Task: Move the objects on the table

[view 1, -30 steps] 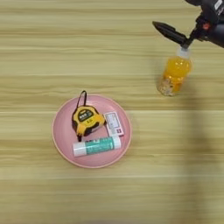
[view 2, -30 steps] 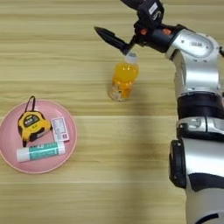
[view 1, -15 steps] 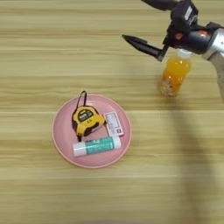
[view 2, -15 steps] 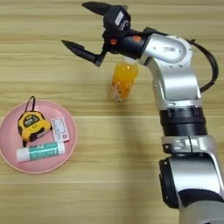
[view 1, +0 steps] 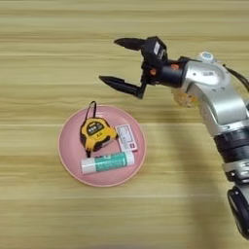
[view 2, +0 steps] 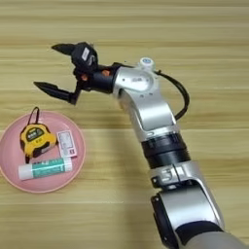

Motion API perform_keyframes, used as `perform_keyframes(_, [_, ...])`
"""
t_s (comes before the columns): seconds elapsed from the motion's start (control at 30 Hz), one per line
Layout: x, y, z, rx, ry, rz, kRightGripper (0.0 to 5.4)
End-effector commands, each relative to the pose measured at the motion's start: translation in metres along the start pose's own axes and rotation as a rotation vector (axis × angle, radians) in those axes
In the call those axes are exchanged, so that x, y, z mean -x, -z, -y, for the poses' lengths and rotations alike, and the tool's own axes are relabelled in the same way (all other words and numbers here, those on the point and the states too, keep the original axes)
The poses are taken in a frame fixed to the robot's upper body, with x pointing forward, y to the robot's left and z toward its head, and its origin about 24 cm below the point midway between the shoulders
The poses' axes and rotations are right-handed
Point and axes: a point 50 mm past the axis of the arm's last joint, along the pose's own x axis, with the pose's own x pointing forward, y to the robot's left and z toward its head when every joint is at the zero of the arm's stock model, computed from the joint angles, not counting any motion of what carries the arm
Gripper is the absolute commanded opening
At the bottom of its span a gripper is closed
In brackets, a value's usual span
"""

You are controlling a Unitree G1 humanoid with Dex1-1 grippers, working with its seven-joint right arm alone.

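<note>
— Plate first, nearest me: what's on it?

— Pink round plate [view 1: 68, 160] sits on the table [view 1: 44, 214] at my lower left. On its near side I see the white tube with the green label [view 1: 108, 162], lying on its side, cap end to the left. Just behind it is the yellow-and-black tape measure [view 1: 96, 134], its black strap [view 1: 90, 108] looping up toward the far rim. A small white-and-pink card [view 1: 127, 137] lies flat beside the tape measure on the right, close to the tube's right end.

— And the arm?

— My silver forearm [view 2: 146, 109] comes up from the bottom right and bends left above the table. The right gripper [view 1: 116, 62] hangs beyond the plate's far edge, over bare wood. Its two black fingers are spread wide and hold nothing.

— The bottle?

— Mostly hidden. In the left eye view I catch a bit of the orange-drink bottle [view 1: 187, 99] behind the wrist, with its white cap [view 1: 206, 56] showing above the arm. It's well right of the plate.
</note>
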Motion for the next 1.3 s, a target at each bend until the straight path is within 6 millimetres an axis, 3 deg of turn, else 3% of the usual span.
perform_keyframes(0.03, [-0.010,-0.016,0.006,0.048,0.002,0.033,5.38])
perform_keyframes(0.4, [-0.019,0.024,-0.015,-0.118,-0.104,-0.064,5.38])
perform_keyframes(0.8, [-0.039,0.047,-0.031,-0.163,-0.221,-0.176,5.38])
perform_keyframes(1.3, [-0.046,0.065,-0.041,-0.131,-0.285,-0.268,5.38])
